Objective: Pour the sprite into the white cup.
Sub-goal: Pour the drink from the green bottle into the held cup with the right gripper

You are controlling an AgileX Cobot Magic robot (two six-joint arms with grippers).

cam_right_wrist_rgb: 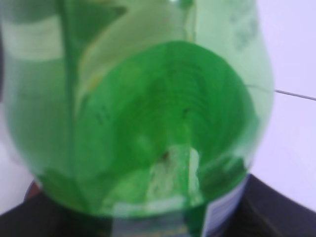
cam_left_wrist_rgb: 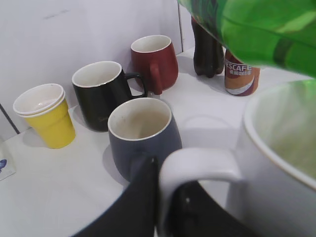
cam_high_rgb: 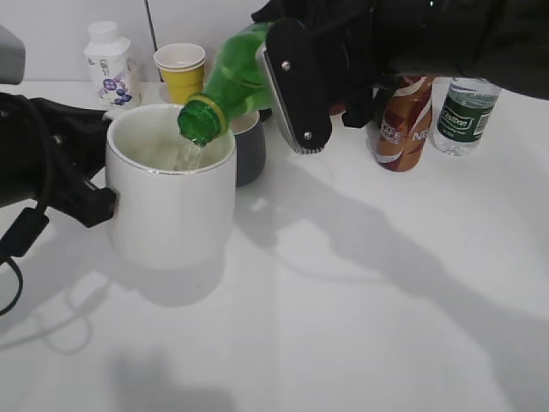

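White cup (cam_high_rgb: 171, 202) front — sprite (cam_high_rgb: 227, 81) tipped in, R gripper (cam_high_rgb: 296, 86) half-hidden.

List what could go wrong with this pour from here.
The sprite bottle mouth sits right over the white cup's opening, so a small drift may spill onto the table. The left gripper holds only the cup handle; a bottle nudge might tip the cup toward the dark blue-grey mug beside it.

1. The sprite (cam_high_rgb: 233, 79), tilted in the right pincer (cam_high_rgb: 292, 86), has its mouth over the white cup (cam_high_rgb: 171, 197).
2. The left pincer (cam_left_wrist_rgb: 160, 197) grips the cup's handle (cam_left_wrist_rgb: 197, 165).
3. A mug (cam_high_rgb: 249, 146) stands behind the cup, below the right pincer, on the counter (cam_high_rgb: 360, 292).
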